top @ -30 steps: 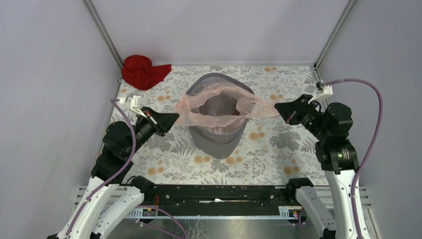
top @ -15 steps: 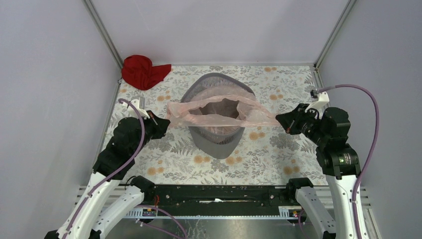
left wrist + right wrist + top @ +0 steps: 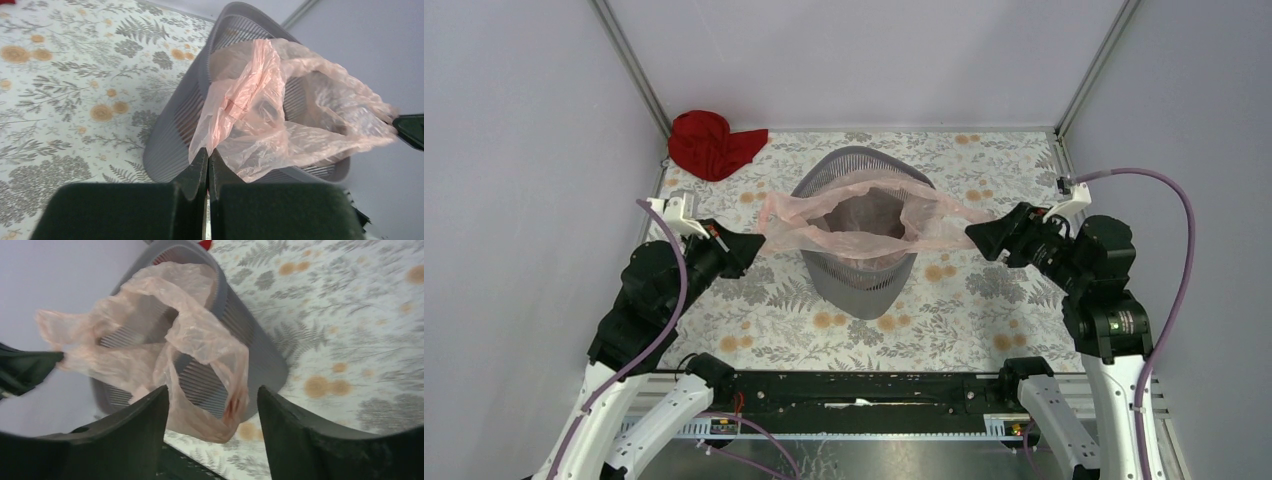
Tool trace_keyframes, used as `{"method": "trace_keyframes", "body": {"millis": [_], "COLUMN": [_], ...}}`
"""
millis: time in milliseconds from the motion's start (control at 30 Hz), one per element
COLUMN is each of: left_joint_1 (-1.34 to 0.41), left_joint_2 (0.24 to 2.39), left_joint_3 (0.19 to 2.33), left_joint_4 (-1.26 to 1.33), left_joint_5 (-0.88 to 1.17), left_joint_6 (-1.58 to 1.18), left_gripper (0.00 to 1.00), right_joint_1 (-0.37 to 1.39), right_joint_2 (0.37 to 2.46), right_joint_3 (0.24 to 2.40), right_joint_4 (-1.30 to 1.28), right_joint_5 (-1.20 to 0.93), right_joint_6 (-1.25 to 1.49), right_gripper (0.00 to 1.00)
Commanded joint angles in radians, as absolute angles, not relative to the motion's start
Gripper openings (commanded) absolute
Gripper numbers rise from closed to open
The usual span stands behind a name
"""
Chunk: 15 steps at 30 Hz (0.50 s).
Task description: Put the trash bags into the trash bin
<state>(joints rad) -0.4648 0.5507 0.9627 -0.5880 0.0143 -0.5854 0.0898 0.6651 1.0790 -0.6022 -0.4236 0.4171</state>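
The dark grey mesh trash bin point(image 3: 861, 275) stands mid-table. The pale pink trash bag point(image 3: 864, 215) sits in its mouth, with the rim spread over the bin's edge. My left gripper point(image 3: 749, 243) is left of the bin, shut on the bag's left edge point(image 3: 207, 152), and the film point(image 3: 265, 115) stretches from it to the bin point(image 3: 170, 130). My right gripper point(image 3: 977, 238) is right of the bin and open. The bag's right flap point(image 3: 200, 340) hangs slack over the bin wall point(image 3: 255, 355), loose between the spread fingers point(image 3: 212, 390).
A red cloth point(image 3: 709, 143) lies in the back left corner. Grey walls close in the floral-patterned table point(image 3: 754, 320) on the left, back and right. Both arms' cables arc beside the walls.
My right gripper has opened and let go of the bag's right edge, which now hangs slack. My left gripper pulled the left edge outward over the bin's rim and stays shut.
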Motion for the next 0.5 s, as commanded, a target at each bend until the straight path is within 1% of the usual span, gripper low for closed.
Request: {"method": "trace_keyframes", "body": {"millis": [0,67,133,300,467], "left_joint_1": [-0.46,-0.46,-0.46,-0.46,-0.46], "left_joint_2": [0.576,0.583,0.592,0.599,0.591], "left_joint_3": [0.975,0.973,0.979,0.978,0.944], "left_joint_4": [-0.553,-0.541,-0.54,-0.509,-0.473], "left_joint_5": [0.138,0.167,0.189,0.218,0.246], "left_joint_6": [-0.629,-0.635,-0.63,-0.622,-0.654], "left_gripper": [0.0,0.0,0.0,0.0,0.0], "right_joint_1": [0.094,0.094,0.095,0.103,0.178], "right_joint_2": [0.669,0.665,0.652,0.656,0.659], "right_joint_3": [0.977,0.922,0.892,0.869,0.843], "right_joint_4": [-0.403,-0.321,-0.276,-0.249,-0.184], "right_joint_5": [-0.581,-0.617,-0.609,-0.6,-0.57], "right_joint_6": [0.684,0.811,0.903,0.987,1.048], "right_gripper": [0.75,0.76,0.77,0.77,0.72]}}
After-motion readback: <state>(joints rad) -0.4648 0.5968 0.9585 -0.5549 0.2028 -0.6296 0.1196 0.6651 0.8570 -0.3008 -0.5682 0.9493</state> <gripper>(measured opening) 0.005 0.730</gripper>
